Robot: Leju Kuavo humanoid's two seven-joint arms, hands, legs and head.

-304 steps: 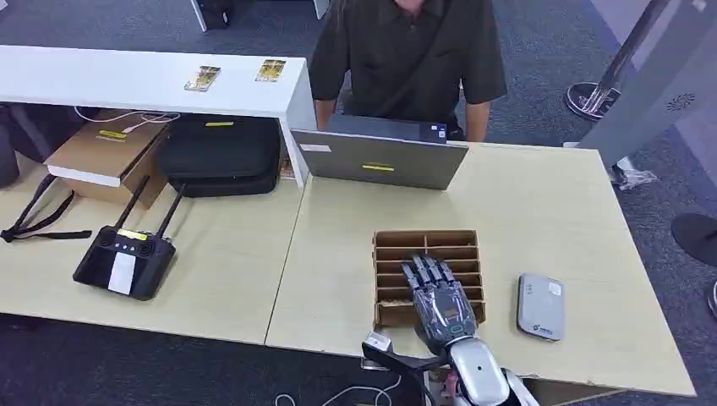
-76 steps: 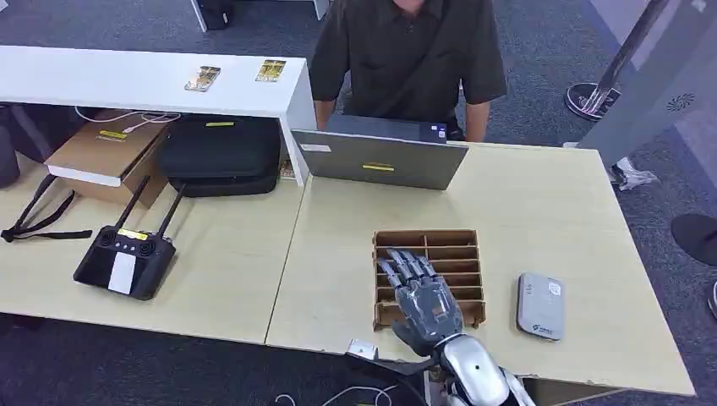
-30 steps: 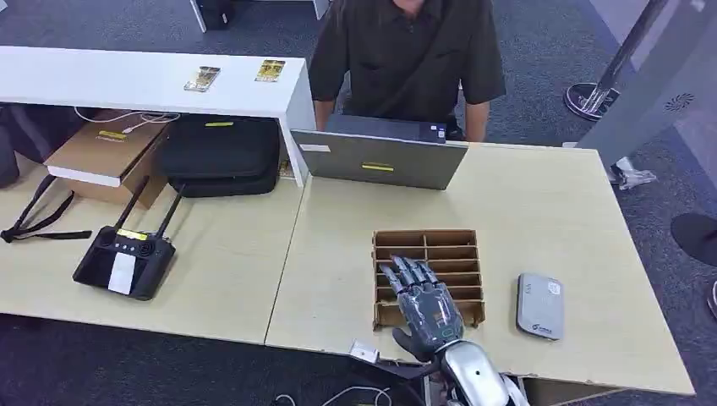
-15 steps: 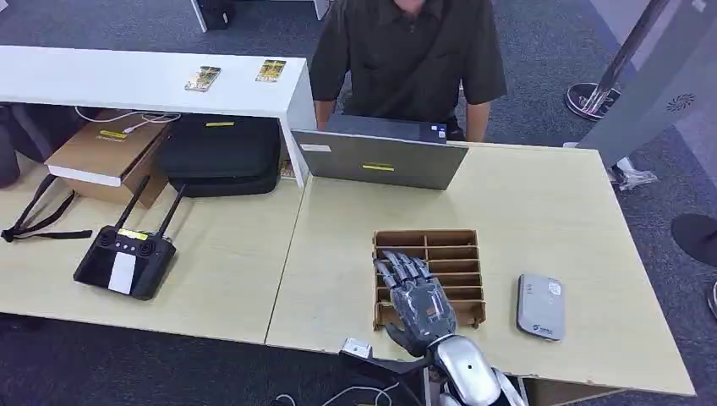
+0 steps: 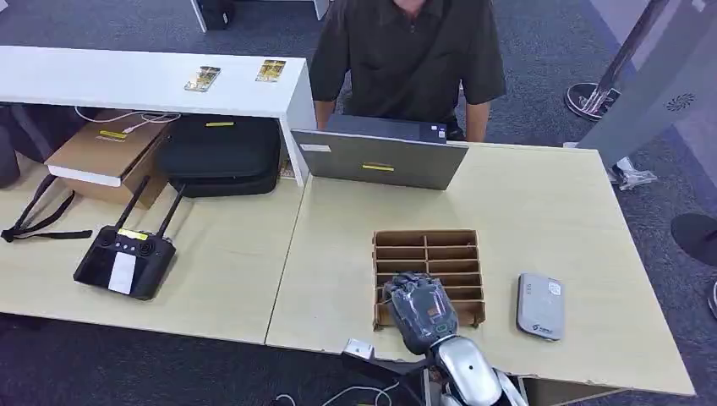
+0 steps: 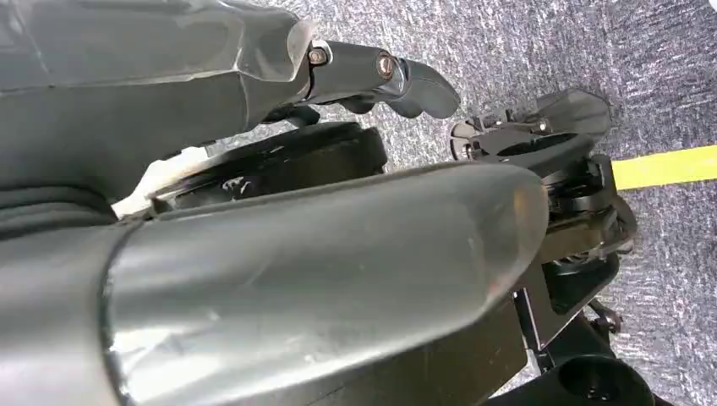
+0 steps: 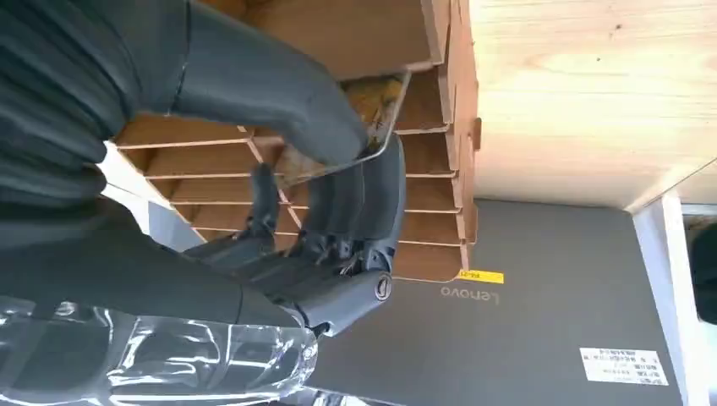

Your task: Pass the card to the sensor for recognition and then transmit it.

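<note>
So the right hand (image 5: 420, 308) is curled over the near rows of the brown slotted cardboard organizer (image 5: 428, 251), thumb and fingers pinching a yellowish plastic-sleeved card (image 7: 372, 118). Card's tilted; can't really tell which way its long axis runs. Grey flat card sensor (image 5: 540, 306) sits on the table just right of the hand. Left hand (image 6: 254, 211) hangs low; a finger shows, slightly bent.

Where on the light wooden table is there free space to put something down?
Bare table lies between the laptop and the cardboard rack, and beyond the grey sensor toward the far right edge. It is crowded at the rack's near end, where the right hand pinches a card.
</note>
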